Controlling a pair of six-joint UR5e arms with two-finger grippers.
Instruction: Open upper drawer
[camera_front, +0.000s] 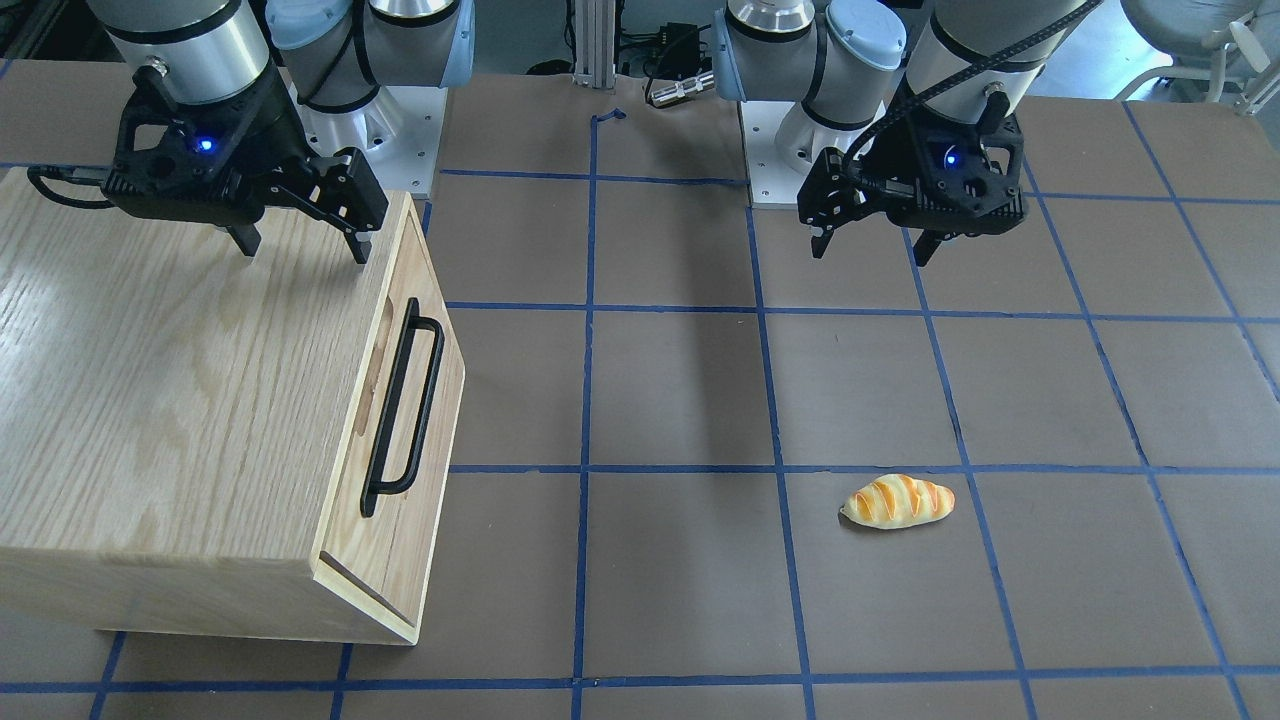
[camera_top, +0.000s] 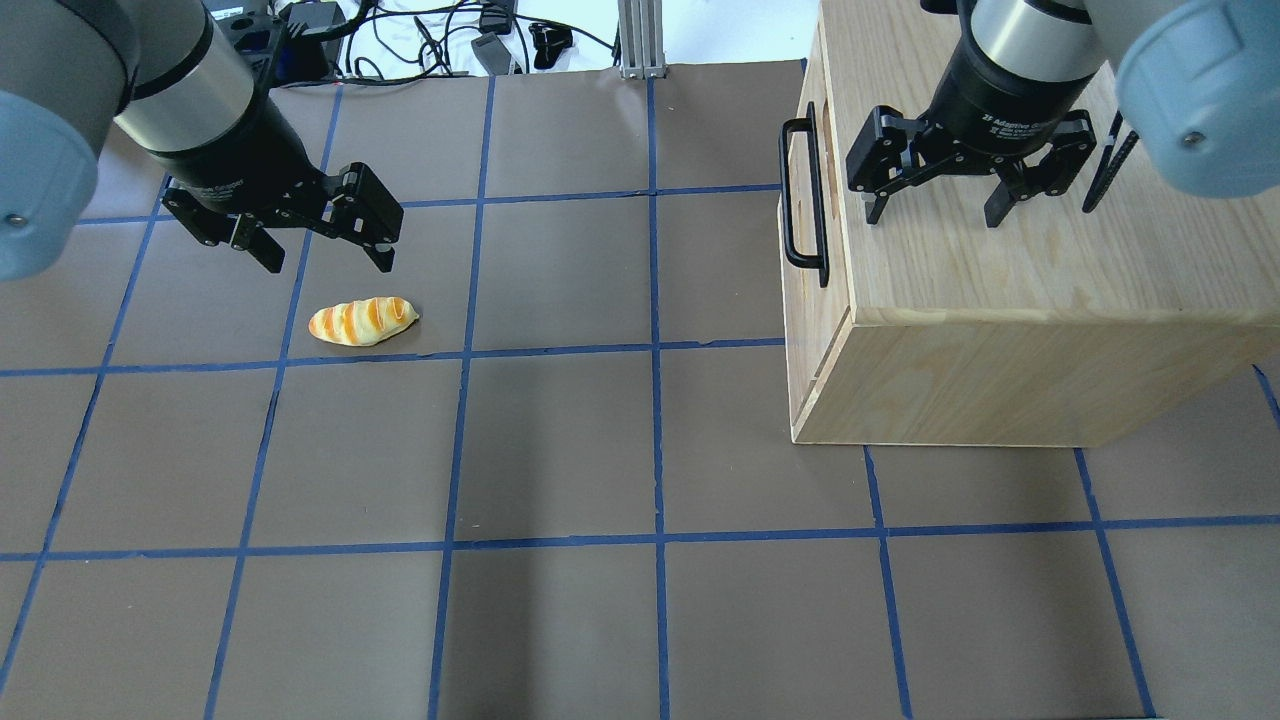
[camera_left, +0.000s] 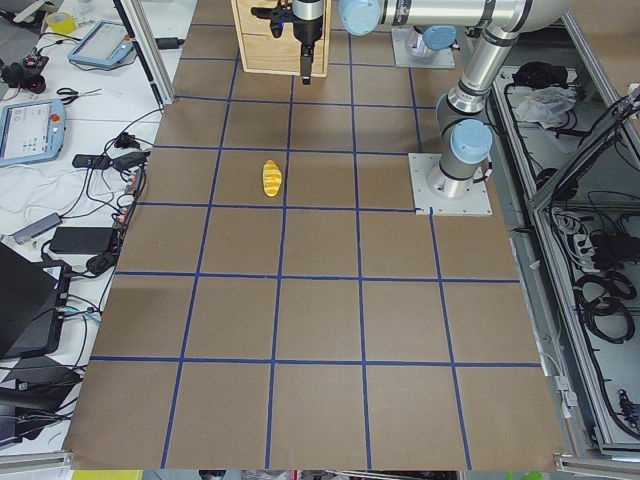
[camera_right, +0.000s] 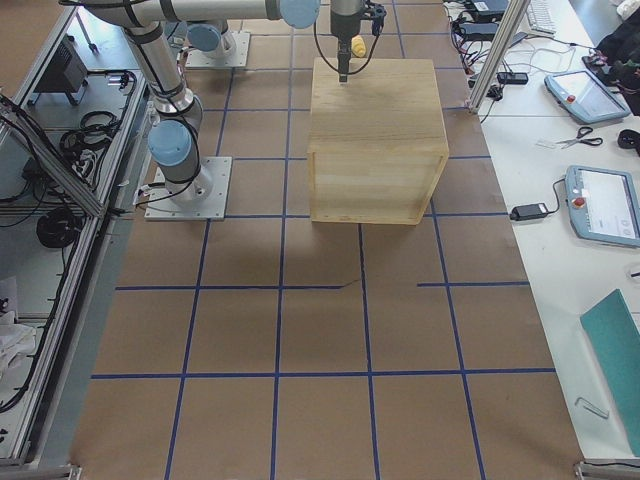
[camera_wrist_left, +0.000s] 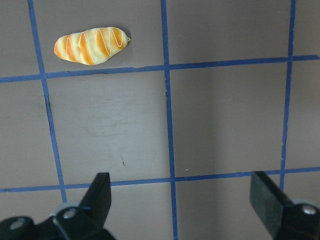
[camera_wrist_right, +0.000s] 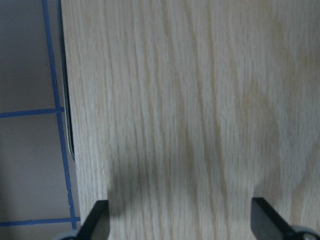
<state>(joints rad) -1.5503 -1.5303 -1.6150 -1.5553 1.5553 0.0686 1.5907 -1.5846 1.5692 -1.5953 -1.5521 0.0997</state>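
Observation:
The upper drawer (camera_front: 385, 560) is shut in the front of the oak cabinet (camera_front: 150, 400), with its black bar handle (camera_front: 405, 400) facing the table's middle. In the overhead view the handle (camera_top: 800, 190) sits on the cabinet's left face. My right gripper (camera_front: 303, 248) is open and empty, hovering over the cabinet top (camera_top: 1000, 280) a little behind the handle edge; it also shows in the overhead view (camera_top: 932, 217) and in the right wrist view (camera_wrist_right: 180, 220). My left gripper (camera_top: 328, 266) is open and empty above the table, far from the cabinet.
A toy bread roll (camera_top: 362, 321) lies on the brown mat just in front of the left gripper and also shows in the left wrist view (camera_wrist_left: 91, 45). Blue tape lines grid the mat. Cables lie beyond the table's far edge.

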